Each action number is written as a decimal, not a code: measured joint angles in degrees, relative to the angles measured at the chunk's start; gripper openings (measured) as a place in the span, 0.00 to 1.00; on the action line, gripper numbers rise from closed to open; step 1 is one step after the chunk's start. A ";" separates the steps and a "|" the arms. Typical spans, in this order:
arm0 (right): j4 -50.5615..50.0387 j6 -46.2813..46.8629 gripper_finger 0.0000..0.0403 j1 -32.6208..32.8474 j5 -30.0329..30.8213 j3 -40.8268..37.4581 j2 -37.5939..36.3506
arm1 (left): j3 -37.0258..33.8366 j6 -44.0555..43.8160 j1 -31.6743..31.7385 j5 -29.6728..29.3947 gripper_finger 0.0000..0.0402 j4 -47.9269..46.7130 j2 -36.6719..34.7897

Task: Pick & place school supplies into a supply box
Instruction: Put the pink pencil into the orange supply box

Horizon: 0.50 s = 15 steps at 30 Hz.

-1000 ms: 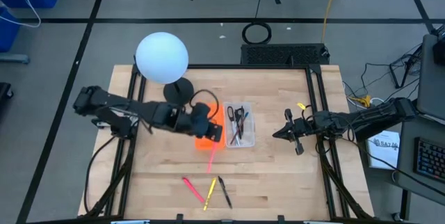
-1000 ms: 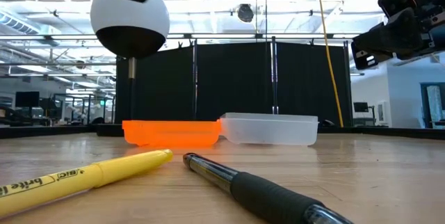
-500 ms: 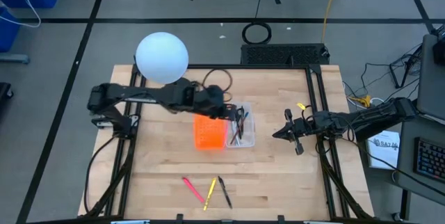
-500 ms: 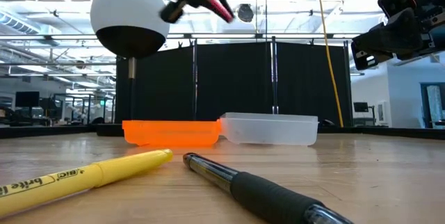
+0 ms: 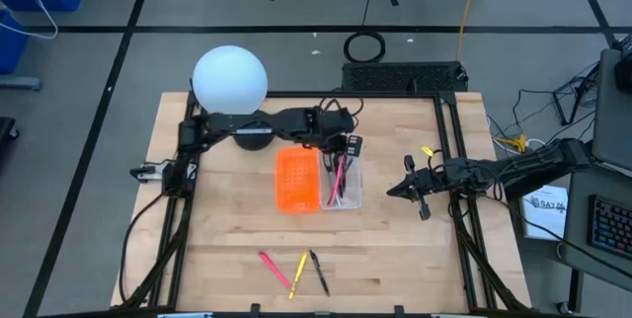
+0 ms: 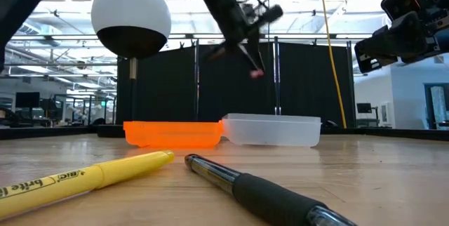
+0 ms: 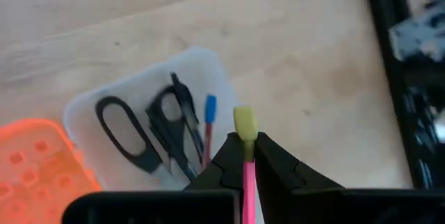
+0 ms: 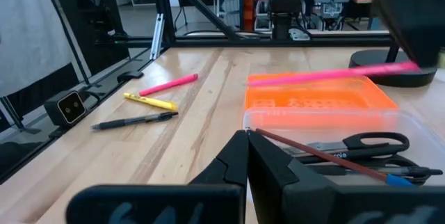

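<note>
My left gripper [image 5: 346, 150] hangs over the far end of the clear supply box [image 5: 343, 186], shut on a pink pen [image 5: 340, 174]. In the box lie black-handled scissors [image 7: 139, 137] and a thin pen with a blue end [image 7: 209, 106]. The box rests flat on the table beside the orange tray [image 5: 296, 180]. A pink pen [image 5: 274, 269], a yellow one [image 5: 298, 275] and a dark one [image 5: 319, 272] lie by the table's near edge. My right gripper [image 5: 392, 189] waits shut, right of the box, above the table. My left gripper pinches the pink pen between its two fingers, just behind its pale yellowish end [image 7: 245, 123], which sticks out past the fingertips. The pen is lifted clear and slants down below the gripper, with its pink end [image 6: 257, 73] above the clear box [image 6: 273, 129].
A white globe lamp [image 5: 229, 82] stands on a dark base at the table's far left, close to my left arm. The orange perforated tray [image 6: 172, 133] touches the box's left side. Bare wood lies between the trays and the loose pens [image 8: 149, 101].
My left gripper has carried the pink pen from over the orange tray's near end toward the table's right and far edge, to above the clear box. It has stayed shut on the pen. In the low view the pen now points more steeply downward and sits lower.
</note>
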 joint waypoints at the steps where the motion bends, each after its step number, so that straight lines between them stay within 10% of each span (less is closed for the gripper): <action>1: -0.12 0.00 0.00 0.01 -0.03 0.02 0.00 | 0.18 -0.39 0.52 0.12 0.05 0.08 0.81; 15: -0.17 0.00 0.00 -0.01 -0.15 0.00 -0.02 | 0.24 -3.04 2.58 0.37 0.04 -0.36 7.61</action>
